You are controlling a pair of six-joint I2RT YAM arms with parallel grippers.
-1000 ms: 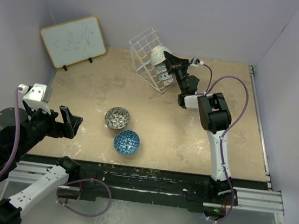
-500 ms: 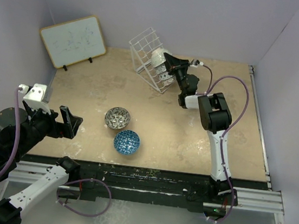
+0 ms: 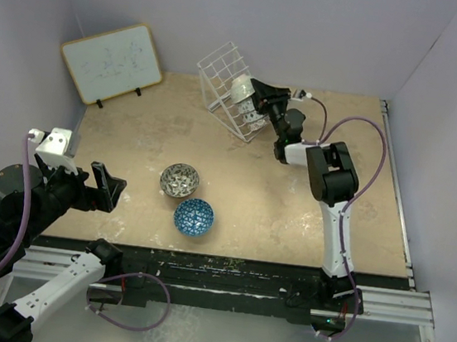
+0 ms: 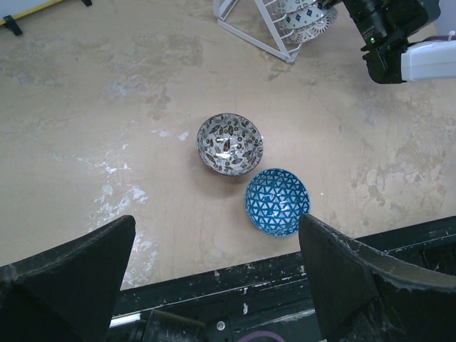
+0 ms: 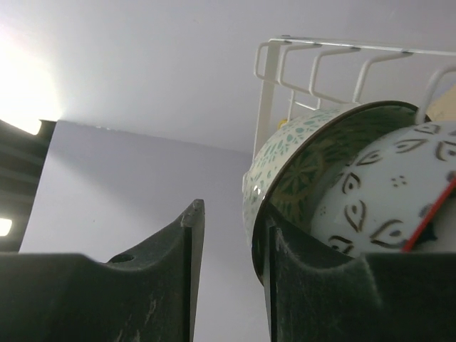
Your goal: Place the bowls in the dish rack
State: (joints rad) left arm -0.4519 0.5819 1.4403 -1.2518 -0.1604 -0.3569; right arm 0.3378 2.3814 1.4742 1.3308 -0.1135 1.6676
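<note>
The white wire dish rack [image 3: 220, 70] stands tilted at the table's back; it also shows in the left wrist view [image 4: 239, 18] and the right wrist view [image 5: 313, 64]. My right gripper [image 3: 256, 92] is at its open side. In the right wrist view my right gripper [image 5: 231, 214] is open: one finger is inside the pale green-white bowl [image 5: 296, 153], the other stands apart from its rim. A white leaf-marked bowl [image 5: 385, 185] nests inside it. A grey-silver bowl [image 3: 180, 179] and a blue triangle-patterned bowl [image 3: 194, 216] lie mid-table. My left gripper [image 4: 221, 285] is wide open and empty, above the near edge.
A wood-framed whiteboard [image 3: 111, 62] leans at the back left. More patterned bowls [image 4: 303, 14] sit low in the rack. The black rail [image 4: 285, 271] runs along the table's near edge. Purple walls close in the back and sides.
My right gripper has opened and sunk slightly, and the pale green-white bowl has settled slightly in the rack. The left arm and the two bowls on the table have not moved.
</note>
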